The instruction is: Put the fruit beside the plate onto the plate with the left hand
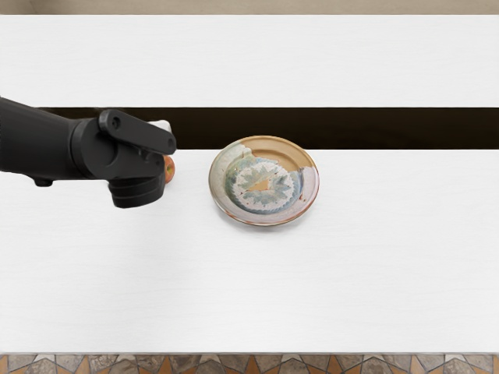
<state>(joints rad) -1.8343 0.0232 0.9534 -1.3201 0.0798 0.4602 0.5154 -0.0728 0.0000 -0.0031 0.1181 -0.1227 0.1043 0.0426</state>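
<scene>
The step in hand looks like the grasp itself: the left robot hand hangs right over the fruit, which sits on the white desk just beside the plate, at the plate's nine o'clock and apart from its rim. Only a red-orange sliver of the fruit shows at the three o'clock edge of the black wrist housing, too little to say what kind it is. To do this well, the robot hand should be centred on the fruit before closing, so that a round thing is enclosed from opposite sides and not squeezed out sideways toward the plate or toward the dark gap at twelve o'clock. After that, I would lift straight up until the fruit clears the raised rim, carry it toward three o'clock, and lower it over the patterned middle of the plate, letting go only once it rests there, since a fruit dropped on the sloping edge could roll off. Whether the robot hand is open, closed or already gripping the fruit I cannot tell: the bulk of the arm hides its underside, and contact with the fruit cannot be confirmed either. The plate carries nothing, so the task's main move is not yet done. The right arm does not show anywhere.
</scene>
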